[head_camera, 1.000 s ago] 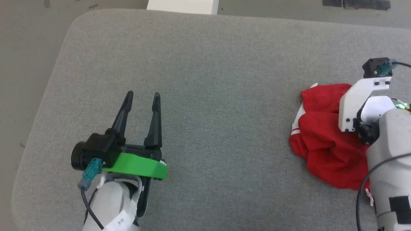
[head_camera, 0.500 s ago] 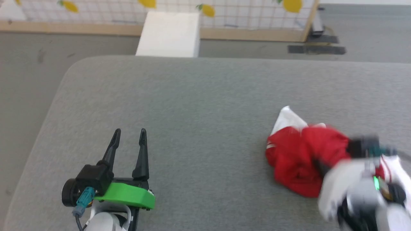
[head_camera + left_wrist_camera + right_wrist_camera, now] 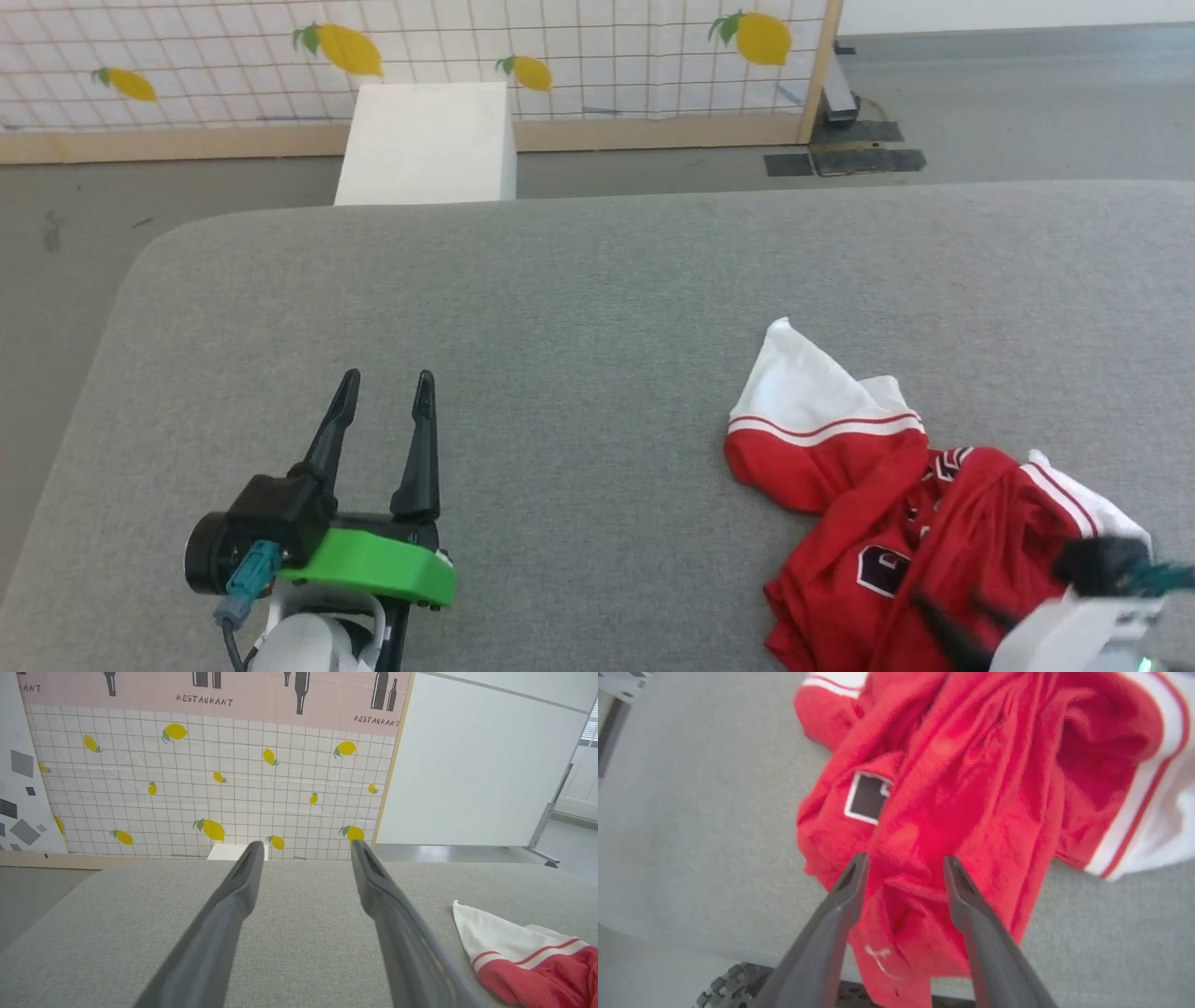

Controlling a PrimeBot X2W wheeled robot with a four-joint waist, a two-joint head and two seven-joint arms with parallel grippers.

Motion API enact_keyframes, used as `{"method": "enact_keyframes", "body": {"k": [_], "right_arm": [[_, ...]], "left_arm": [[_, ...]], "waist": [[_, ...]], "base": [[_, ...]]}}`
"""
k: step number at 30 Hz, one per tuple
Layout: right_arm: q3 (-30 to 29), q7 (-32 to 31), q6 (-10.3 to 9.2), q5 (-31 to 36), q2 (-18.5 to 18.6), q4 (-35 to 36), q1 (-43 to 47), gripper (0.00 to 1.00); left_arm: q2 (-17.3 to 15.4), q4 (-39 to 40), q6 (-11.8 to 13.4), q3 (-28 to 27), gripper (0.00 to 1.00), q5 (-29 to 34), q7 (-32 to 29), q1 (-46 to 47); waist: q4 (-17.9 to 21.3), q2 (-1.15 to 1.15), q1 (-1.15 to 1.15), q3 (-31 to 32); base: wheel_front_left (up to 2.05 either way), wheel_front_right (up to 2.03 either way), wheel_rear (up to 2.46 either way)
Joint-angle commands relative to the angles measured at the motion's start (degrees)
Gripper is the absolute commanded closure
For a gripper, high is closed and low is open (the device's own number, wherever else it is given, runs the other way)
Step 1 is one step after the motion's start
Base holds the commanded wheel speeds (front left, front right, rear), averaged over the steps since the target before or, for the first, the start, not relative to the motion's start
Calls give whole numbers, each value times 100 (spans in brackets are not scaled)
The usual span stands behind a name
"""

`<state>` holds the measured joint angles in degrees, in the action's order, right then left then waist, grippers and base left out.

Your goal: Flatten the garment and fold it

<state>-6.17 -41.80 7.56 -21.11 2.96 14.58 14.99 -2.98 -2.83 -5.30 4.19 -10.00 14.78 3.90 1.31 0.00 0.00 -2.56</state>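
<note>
The garment (image 3: 887, 523) is a crumpled red jersey lying at the right of the grey table (image 3: 560, 299). One white sleeve (image 3: 803, 392) with red trim points toward the far side, and a black white-edged patch shows on the chest. My right gripper (image 3: 948, 605) hovers over its near part, blurred. In the right wrist view that right gripper (image 3: 904, 861) stands open over bunched red fabric of the garment (image 3: 962, 774), whose near end hangs over the table edge. My left gripper (image 3: 387, 383) is open over bare table at the lower left, far from the jersey. The left wrist view has the left gripper (image 3: 307, 847) and the garment (image 3: 537, 961).
A white box (image 3: 425, 140) stands on the floor beyond the table's far edge, in front of a lemon-patterned partition (image 3: 467, 56). The table's rounded corner is at the far left. A dark wheel (image 3: 733, 980) shows below the near edge.
The head camera has tilted up, shifting the whole picture. My right gripper went from shut to open near the table's front edge. The jersey now lies more spread, with a white sleeve out.
</note>
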Motion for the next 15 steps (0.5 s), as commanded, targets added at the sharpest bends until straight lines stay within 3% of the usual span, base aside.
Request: {"method": "enact_keyframes", "body": {"k": [1,5,7,15], "right_arm": [[-85,359,-8,-187,-7,153,-312,0],[-480,1383,-8,38,-7,94,-1053,0],[-560,1562,-8,177,-8,-254,-1454,0],[-911,1001,-8,852,-8,-2522,-3171,0]], "left_arm": [[10,31,-20,-19,0,-20,22,81],[10,67,-18,-11,0,-35,22,121],[10,87,-13,13,0,-38,22,156],[10,126,12,178,0,-95,22,405]], "waist": [[-85,0,0,-44],[-219,0,0,-161],[-279,0,0,-237],[-574,0,0,-639]], "base": [[0,0,0],[0,0,0],[0,0,0],[0,0,0]]}}
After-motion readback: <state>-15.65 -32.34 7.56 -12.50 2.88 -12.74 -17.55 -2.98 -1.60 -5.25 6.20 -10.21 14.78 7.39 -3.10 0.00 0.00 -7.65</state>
